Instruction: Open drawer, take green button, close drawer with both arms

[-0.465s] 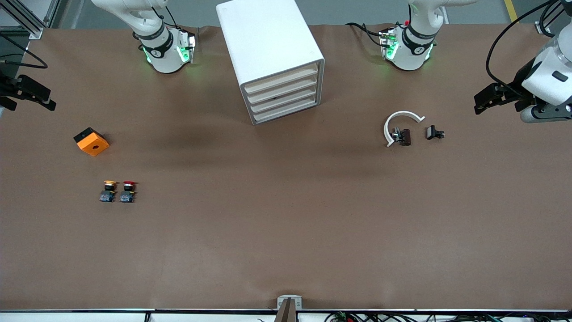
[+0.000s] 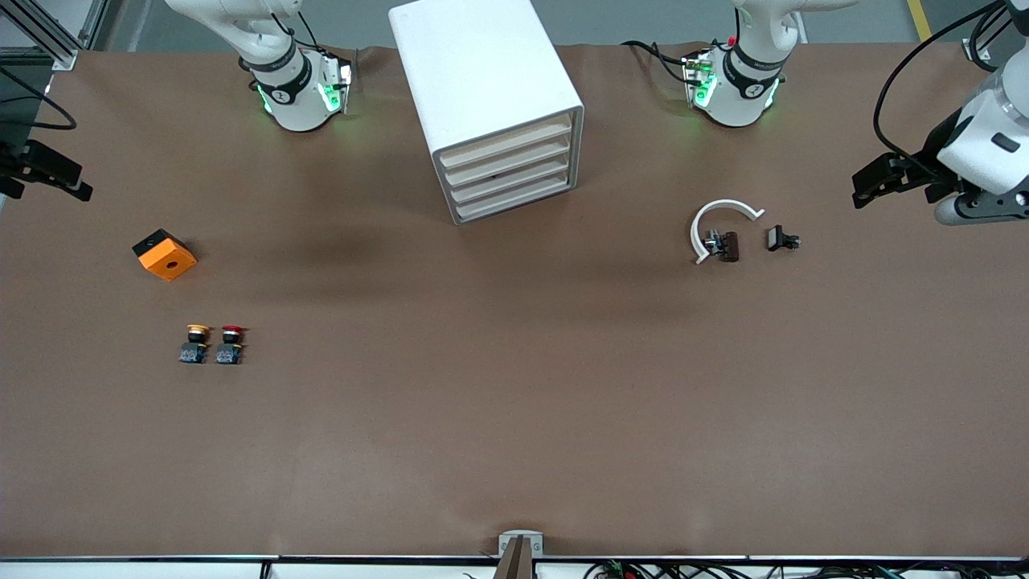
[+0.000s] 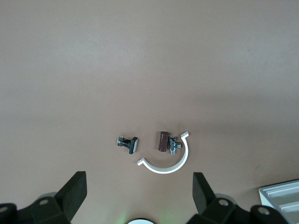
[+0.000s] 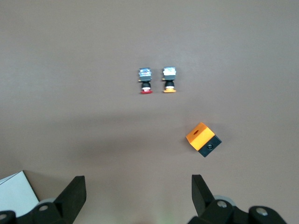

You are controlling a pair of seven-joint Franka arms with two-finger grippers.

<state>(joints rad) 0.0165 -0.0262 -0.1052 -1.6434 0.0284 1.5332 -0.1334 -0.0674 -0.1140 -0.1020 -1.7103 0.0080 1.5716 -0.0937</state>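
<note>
The white cabinet [image 2: 482,80] stands at the table's middle, near the arms' bases. Its four cream drawer fronts [image 2: 510,173] all sit flush and shut. The green button is out of view. My left gripper [image 2: 872,181] is open and empty, up in the air over the left arm's end of the table. In the left wrist view [image 3: 139,193] its jaws stand wide apart, with a cabinet corner [image 3: 282,198] at the edge. My right gripper [image 2: 48,178] is open and empty over the right arm's end of the table, and in the right wrist view [image 4: 138,193] its jaws stand wide apart.
A yellow-capped button [image 2: 194,343] and a red-capped button [image 2: 230,343] stand side by side toward the right arm's end. An orange box [image 2: 165,254] lies near them. A white curved piece [image 2: 715,217], a brown part [image 2: 727,245] and a black part [image 2: 781,239] lie toward the left arm's end.
The right gripper has shifted slightly toward its table end and the left one has stayed still. Nothing on the table moved.
</note>
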